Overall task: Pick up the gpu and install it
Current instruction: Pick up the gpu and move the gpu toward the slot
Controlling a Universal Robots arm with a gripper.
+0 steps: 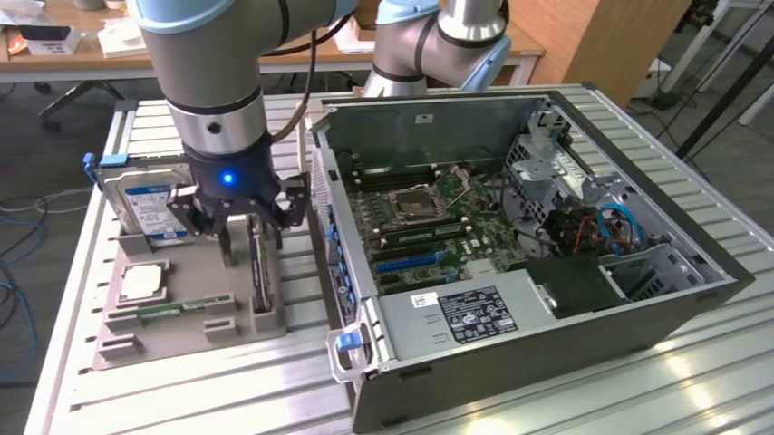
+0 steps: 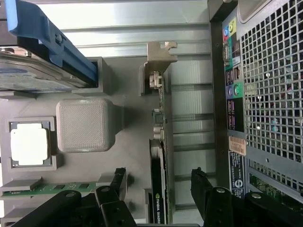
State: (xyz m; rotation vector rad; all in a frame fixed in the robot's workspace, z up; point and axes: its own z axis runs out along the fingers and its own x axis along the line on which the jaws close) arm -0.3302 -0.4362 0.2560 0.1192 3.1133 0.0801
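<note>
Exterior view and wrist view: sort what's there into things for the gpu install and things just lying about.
For the job:
- gpu, standing on edge in the grey holder
- gripper, open, astride the gpu
- open computer case with its motherboard

Lying about, in the same holder:
- hard drive
- CPU chip
- memory stick

A ribbed metal table (image 1: 568,399) carries bright glints of light (strongest at the exterior view's right). Behind it stand a wooden desk (image 1: 91,58) strewn with papers and a wooden panel (image 1: 604,36); cables (image 1: 22,217) trail across grey floor (image 1: 36,154).
</note>
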